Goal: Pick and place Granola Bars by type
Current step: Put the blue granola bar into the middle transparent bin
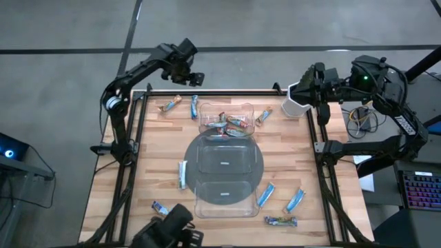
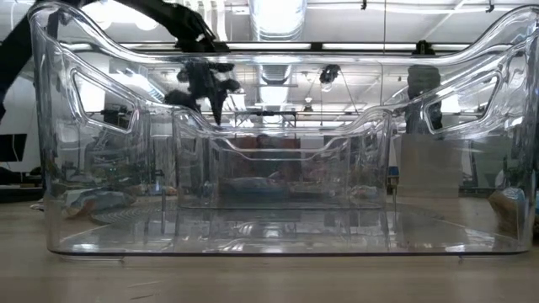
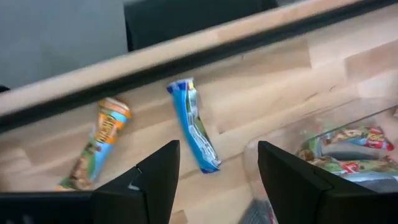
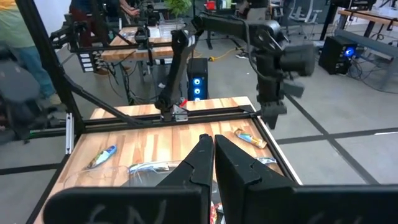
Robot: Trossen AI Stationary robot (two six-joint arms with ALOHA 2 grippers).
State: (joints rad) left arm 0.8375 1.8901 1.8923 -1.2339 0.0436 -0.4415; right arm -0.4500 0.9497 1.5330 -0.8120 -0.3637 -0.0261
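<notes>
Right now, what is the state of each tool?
Left tool: open, holding nothing, above a blue bar.
Right tool: closed, empty.

Wooden table point(image 1: 158, 148): a clear tray point(image 1: 226, 165) sits mid-table, bars point(image 1: 182, 173) are scattered all around it, and a white cup point(image 1: 295, 107) stands at one corner.

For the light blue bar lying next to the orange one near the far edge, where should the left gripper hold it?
Probably from above, across the middle of the light blue bar: it lies flat and apart from the orange bar, so the open left gripper would close across its narrow width.
</notes>
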